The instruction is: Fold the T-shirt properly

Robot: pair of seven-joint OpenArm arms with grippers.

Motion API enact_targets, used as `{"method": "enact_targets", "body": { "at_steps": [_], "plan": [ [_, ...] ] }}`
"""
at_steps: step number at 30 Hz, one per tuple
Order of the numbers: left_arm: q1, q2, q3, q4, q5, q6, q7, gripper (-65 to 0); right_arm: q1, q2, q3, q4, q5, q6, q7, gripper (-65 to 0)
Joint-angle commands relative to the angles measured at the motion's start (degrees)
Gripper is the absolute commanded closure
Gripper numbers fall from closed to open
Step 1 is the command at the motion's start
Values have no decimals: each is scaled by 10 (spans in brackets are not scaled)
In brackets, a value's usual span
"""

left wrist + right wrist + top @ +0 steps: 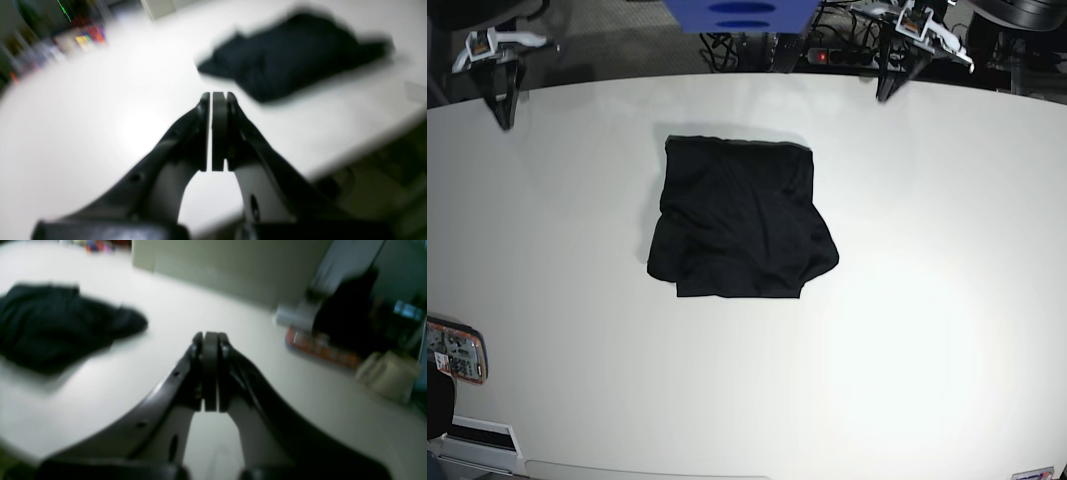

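Currently the T-shirt (740, 218) lies in a compact dark bundle on the worktop (927, 330), nearer the far edge than the near one and roughly midway between the side edges. Top edge looks straight; lower corners bulge out unevenly. Both arms are still moving, over the far edge, well apart from the cloth. Left hand (215, 96) is pressed closed, holding nothing; right hand (210, 336) likewise closed and empty. Both wrist views are blurred, so cloth detail there is poor.

Judgement: the fold looks close to done but untidy at the bottom. To finish well, spread the fingers before descending, pinch only the flared lower corners, and draw them inward evenly on both sides. Keep the cloth flat; avoid dragging the whole bundle across the worktop.
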State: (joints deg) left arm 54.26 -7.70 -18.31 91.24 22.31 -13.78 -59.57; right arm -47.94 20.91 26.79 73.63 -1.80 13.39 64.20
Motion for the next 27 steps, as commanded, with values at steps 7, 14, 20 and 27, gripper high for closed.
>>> {"method": "enact_targets", "body": {
  "at_steps": [7,14,20,27],
  "plan": [
    [17,-18,38,-107,-9,2,-19,0,-46,9,2,-59,10,-2,19,0],
    [-38,-34,62,-287,14,2,-19,0,-41,9,-26,-192,10,-2,19,0],
    [-147,-34,48,-472,96,3,-19,0,-22,9,-67,-381,10,-2,19,0],
    [-252,-34,46,-668,179,31,-17,0,144,9,-172,-515,11,-2,19,0]
  ]
}}
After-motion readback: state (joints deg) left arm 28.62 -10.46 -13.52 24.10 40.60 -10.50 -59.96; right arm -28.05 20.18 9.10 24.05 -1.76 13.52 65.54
